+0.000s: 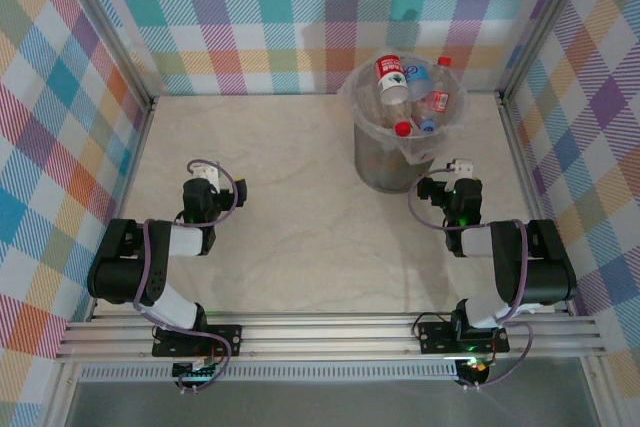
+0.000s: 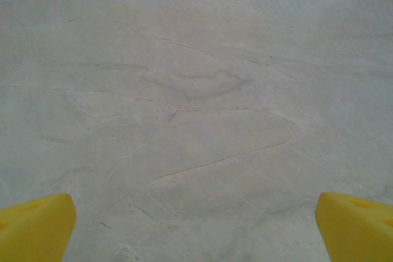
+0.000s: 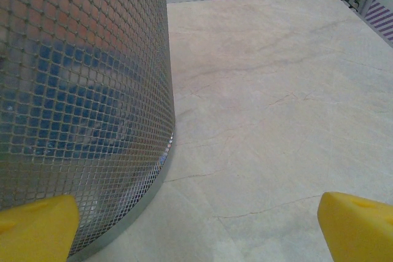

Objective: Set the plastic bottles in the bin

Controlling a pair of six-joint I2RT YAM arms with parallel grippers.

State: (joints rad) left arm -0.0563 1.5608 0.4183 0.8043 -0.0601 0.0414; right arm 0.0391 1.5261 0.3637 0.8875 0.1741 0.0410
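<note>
View from above: a pale, marble-patterned table (image 1: 300, 247) enclosed by plaid walls (image 1: 250, 17) in pastel colours. A metal rail (image 1: 330, 332) runs across the bottom of the frame, with my two arms mounted on it.

The bin (image 1: 388, 169), a round grey mesh wastebasket lined with a clear bag (image 1: 352, 97), stands in the upper right of the frame, close to the back wall. The plastic bottles (image 1: 390, 75) lie heaped inside it, reaching up to the rim. I can make out one with a red label and white cap, several clear ones, and red caps among them.

My left gripper (image 1: 205, 177) sits at centre left of the overhead frame, well apart from the bin, pointing toward the back wall. In my left wrist view the left gripper (image 2: 196, 231) stands spread wide. Its two yellow fingertips (image 2: 37, 228) sit in the bottom corners of the frame with bare table (image 2: 196, 90) between them. It has hold of nothing.

My right gripper (image 1: 460, 169) sits at centre right of the overhead frame, just beside the bin's lower right side. In my right wrist view the right gripper (image 3: 196, 231) is likewise spread wide. Its yellow fingertips (image 3: 37, 225) are in the bottom corners, with nothing between them. The bin's mesh wall (image 3: 80, 90) takes up the left half of that frame and stands upright on the table (image 3: 276, 121). Blue and reddish shapes show through the mesh, too blurred to identify. I cannot tell whether the left-hand fingertip touches the mesh.
</note>
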